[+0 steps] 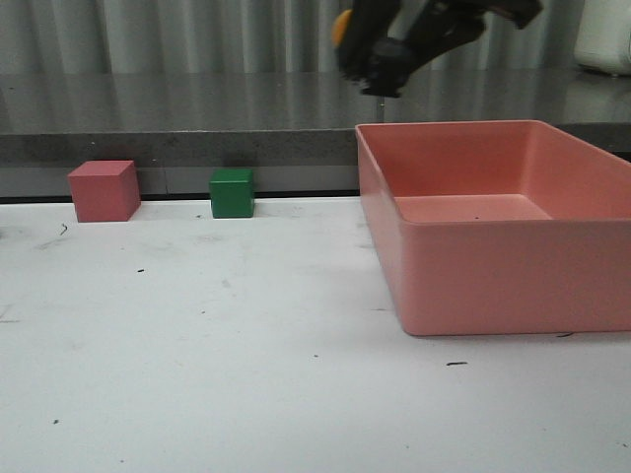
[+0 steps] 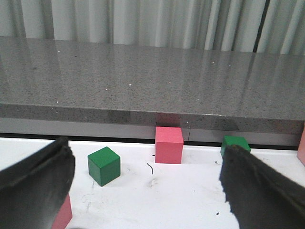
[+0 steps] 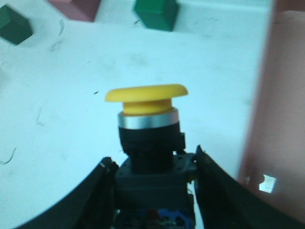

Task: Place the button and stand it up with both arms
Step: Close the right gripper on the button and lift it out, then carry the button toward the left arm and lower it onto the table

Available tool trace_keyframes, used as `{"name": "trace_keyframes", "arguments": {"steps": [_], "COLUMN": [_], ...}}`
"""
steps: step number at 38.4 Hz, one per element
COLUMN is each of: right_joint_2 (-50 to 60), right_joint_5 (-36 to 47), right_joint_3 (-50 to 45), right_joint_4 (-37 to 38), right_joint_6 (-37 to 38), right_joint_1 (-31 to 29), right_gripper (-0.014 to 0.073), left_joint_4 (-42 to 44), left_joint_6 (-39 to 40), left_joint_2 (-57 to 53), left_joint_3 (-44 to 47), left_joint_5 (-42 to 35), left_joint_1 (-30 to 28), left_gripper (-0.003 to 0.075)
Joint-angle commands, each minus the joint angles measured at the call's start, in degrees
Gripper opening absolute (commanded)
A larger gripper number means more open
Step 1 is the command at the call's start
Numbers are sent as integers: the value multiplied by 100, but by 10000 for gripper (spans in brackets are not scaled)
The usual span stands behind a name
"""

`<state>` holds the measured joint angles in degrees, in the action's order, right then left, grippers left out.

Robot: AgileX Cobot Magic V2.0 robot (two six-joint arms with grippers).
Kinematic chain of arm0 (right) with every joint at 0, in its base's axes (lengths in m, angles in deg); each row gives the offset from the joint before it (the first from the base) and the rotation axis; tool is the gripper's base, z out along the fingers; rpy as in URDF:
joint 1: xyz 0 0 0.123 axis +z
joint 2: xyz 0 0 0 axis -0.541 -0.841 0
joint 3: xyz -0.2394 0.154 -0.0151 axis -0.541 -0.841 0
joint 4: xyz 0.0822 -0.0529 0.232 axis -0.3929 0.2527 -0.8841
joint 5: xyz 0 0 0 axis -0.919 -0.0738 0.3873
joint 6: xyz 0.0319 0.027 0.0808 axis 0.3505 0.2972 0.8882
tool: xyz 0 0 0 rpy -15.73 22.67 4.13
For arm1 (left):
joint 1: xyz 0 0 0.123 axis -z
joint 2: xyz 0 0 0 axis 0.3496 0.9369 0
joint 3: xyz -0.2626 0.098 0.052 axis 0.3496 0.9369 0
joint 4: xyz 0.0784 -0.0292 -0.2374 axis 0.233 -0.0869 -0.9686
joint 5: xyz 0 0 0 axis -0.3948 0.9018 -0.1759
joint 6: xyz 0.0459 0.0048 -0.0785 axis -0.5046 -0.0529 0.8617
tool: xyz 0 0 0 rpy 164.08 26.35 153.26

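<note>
The button [image 3: 147, 110] has a yellow mushroom cap, a silver ring, a black collar and a black-blue base. My right gripper [image 3: 152, 158] is shut on its base, cap pointing away from the wrist. In the front view the right gripper [image 1: 380, 67] hangs high above the table, near the pink bin's far left corner, with the yellow cap [image 1: 341, 28] showing at its left. My left gripper [image 2: 147, 191] is open and empty, high over the white table; its fingers [image 2: 38, 181] frame several cubes. The left arm does not show in the front view.
A large pink bin [image 1: 493, 271] stands at the right of the table. A pink cube [image 1: 104, 190] and a green cube [image 1: 232, 192] sit at the back edge. The left wrist view shows a green cube [image 2: 103, 165], a pink cube [image 2: 168, 144] and another green cube [image 2: 235, 144].
</note>
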<state>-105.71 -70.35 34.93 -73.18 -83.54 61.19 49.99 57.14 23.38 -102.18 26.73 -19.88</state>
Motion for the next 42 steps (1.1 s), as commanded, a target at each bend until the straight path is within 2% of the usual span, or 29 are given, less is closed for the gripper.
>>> {"name": "trace_keyframes", "arguments": {"steps": [1, 9, 15, 20, 42], "right_joint_2": [-37, -922, -1576, -1972, -2496], "right_joint_5": [480, 719, 1303, 1462, 1390], "right_joint_3": [194, 662, 772, 772, 772], "right_joint_4": [-313, -914, -1941, -2304, -2319], "right_joint_6": [-30, -24, -24, -20, -19], "right_joint_1": [505, 1144, 1147, 1043, 972], "right_gripper": [268, 268, 268, 268, 269], "left_joint_4": [5, 5, 5, 5, 5], "left_joint_6": [26, 26, 26, 26, 26], "left_joint_2": [66, 66, 66, 66, 66], "left_joint_3": [-215, -215, -215, -215, -174], "left_joint_5": [-483, -483, -483, -483, -421], "left_joint_1": [-4, -4, -4, -4, -4], "left_gripper": [600, 600, 600, 600, 600]}}
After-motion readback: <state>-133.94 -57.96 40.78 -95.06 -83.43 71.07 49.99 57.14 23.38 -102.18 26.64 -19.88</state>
